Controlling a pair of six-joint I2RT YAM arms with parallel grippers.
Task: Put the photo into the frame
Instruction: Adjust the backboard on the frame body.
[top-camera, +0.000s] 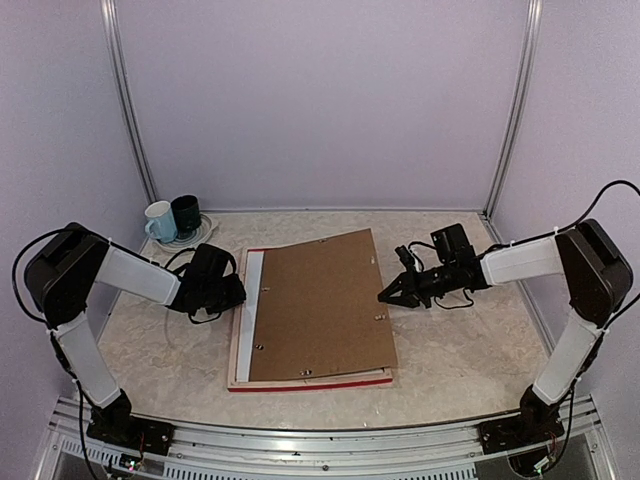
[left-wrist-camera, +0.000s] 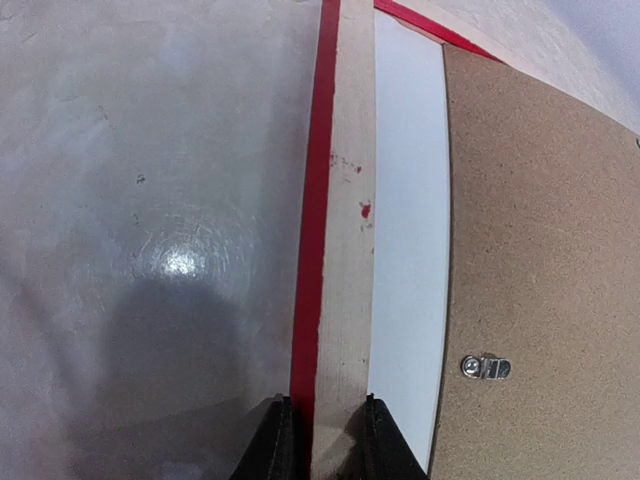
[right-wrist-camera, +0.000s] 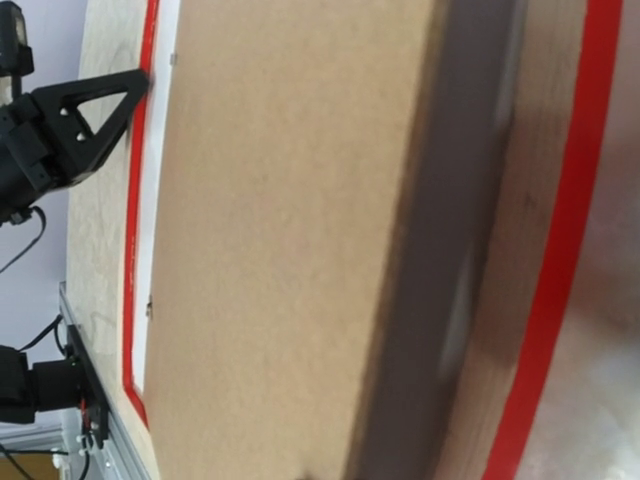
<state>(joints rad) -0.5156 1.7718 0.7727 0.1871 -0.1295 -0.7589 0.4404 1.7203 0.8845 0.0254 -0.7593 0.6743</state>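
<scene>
Red-edged frame (top-camera: 238, 345) flat, face down, long axis near-to-far.

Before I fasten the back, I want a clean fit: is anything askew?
Yes. The board is tilted, its right side held up off the frame: its far right corner overlaps the frame's rim, and a strip of the photo shows white along the left.

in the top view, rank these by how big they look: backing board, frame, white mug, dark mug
1. backing board and frame: nearly alike in outline. The board covers most of the frame, so no ranking between them.
2. white mug and dark mug: far smaller, and alike in size.
</scene>
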